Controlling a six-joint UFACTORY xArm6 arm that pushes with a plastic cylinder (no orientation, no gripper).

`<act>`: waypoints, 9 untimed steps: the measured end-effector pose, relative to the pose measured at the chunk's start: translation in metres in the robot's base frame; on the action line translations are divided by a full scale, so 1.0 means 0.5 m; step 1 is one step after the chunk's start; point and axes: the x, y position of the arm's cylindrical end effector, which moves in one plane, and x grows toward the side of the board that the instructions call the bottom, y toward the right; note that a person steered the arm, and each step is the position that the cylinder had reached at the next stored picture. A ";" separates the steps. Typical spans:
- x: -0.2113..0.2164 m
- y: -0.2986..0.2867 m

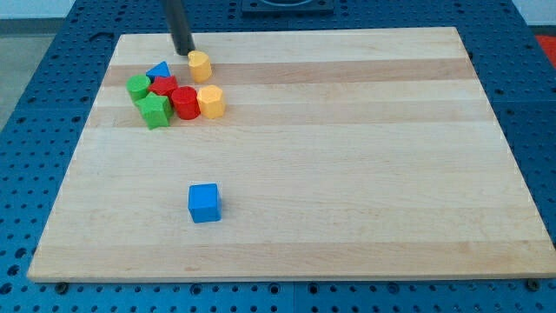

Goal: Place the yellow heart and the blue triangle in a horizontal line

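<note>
The yellow heart (200, 65) lies near the view's top left of the wooden board (347, 174). The blue triangle (159, 71) lies to its left, mostly hidden behind a red block (163, 85) at the top of a cluster. My tip (184, 52) is just up and left of the yellow heart, close to it or touching it, and up and right of the blue triangle.
The cluster also holds a green block (138, 86), a green star (155, 110), a red cylinder (184, 102) and a yellow hexagon (210, 102). A blue cube (204, 203) stands alone lower down, left of the middle.
</note>
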 end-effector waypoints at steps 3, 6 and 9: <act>0.086 -0.073; -0.047 0.186; 0.396 0.412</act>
